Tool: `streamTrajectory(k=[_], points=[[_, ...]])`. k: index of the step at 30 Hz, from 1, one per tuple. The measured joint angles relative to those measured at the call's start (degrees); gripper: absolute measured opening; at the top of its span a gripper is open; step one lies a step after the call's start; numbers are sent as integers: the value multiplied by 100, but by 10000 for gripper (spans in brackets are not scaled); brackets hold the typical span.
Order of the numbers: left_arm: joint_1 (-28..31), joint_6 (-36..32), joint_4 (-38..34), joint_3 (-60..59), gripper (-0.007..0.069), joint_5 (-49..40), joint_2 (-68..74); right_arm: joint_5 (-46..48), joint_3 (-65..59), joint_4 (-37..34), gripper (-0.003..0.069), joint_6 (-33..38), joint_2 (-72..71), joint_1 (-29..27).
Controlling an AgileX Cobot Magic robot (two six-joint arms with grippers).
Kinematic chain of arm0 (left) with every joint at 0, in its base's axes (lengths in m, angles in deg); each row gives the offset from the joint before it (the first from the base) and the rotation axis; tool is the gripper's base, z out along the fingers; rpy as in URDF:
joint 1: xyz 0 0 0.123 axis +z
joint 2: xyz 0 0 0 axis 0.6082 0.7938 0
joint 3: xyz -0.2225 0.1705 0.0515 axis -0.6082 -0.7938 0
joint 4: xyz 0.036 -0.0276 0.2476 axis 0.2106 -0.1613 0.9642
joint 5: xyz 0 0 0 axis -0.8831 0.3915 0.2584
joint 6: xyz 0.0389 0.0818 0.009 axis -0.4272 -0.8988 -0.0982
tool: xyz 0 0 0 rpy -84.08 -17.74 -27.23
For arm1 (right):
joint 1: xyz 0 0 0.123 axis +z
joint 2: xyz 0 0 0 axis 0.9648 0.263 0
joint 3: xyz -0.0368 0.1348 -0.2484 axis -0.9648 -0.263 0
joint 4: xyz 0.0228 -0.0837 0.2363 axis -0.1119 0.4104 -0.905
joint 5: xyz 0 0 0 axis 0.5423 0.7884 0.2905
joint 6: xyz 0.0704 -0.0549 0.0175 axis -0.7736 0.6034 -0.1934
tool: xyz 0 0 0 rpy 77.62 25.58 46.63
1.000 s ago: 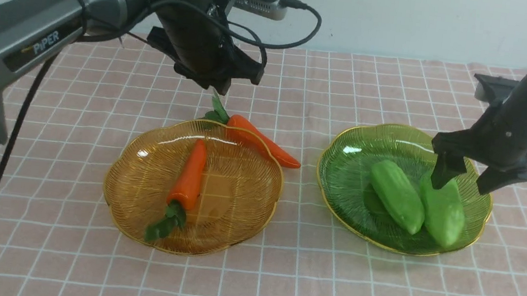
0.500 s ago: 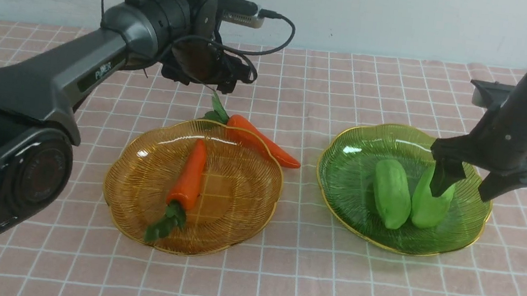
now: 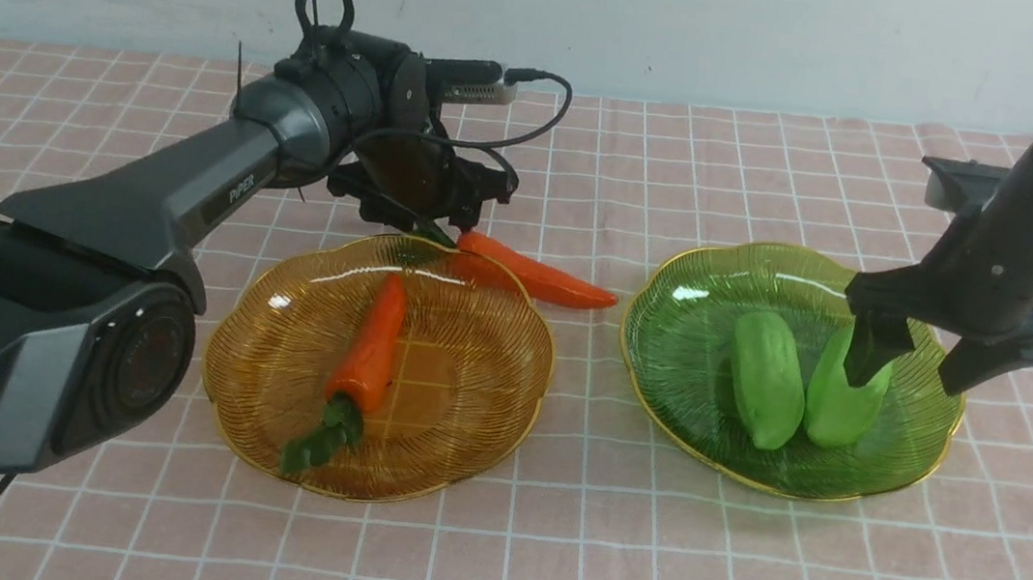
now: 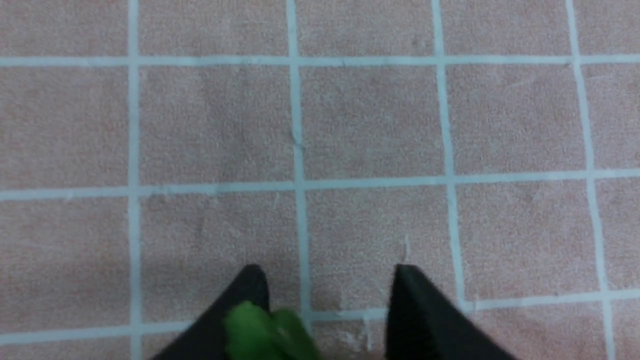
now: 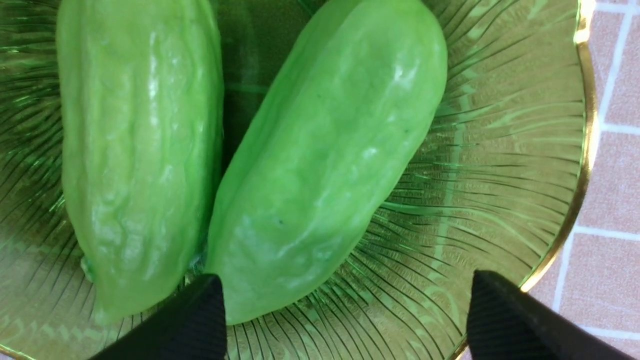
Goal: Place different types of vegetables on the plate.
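Left gripper (image 4: 327,272), jaws apart upper-centre, should straddle the carrot (image 3: 532,277) leaves before closing; right gripper (image 3: 904,373) gapes over 1 gourd (image 3: 838,409).

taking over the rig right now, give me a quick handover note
Left gripper: open, low behind the amber plate, with the loose carrot's leaves against one finger.
Right gripper: open, empty, over the right gourd.
Done: plated carrot in the amber plate; left gourd and right gourd side by side in the green plate.
Left: loose carrot lies on the cloth at the amber plate's far rim; it probably goes in next.
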Motion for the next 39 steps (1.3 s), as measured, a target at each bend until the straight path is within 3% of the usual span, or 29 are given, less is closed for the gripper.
streamTrajectory(k=[3, 4, 5, 8, 13, 20, 27, 32, 39], points=[[0, 0, -21, 5, 209, -36, 5, 0, 0, 0, 590, 60, 0, 0], [0, 0, -27, 7, 192, -36, 5, 0, 0, 0, 590, 62, 0, 0], [4, 0, -40, 30, 106, -41, 5, 0, 0, 0, 590, 67, 0, 0], [4, 0, -79, 148, 11, -33, 5, 1, 0, 0, 590, 79, 0, 0], [4, 0, -130, 911, -3, -113, 24, 1, 0, 0, 590, 79, 0, 0], [4, -215, -766, 2242, -3, -885, 24, 1, 0, -114, 590, 80, 0, 0], [4, -418, -800, 2483, -1, -2052, 43, 1, 0, -412, 590, 75, 0, 0], [4, -458, -789, 2488, 99, -2446, 133, 1, 0, -668, 590, 58, 0, 0], [4, 49, -602, 2489, 490, -2457, 598, 6, 0, -714, 590, 57, 0, 168]])
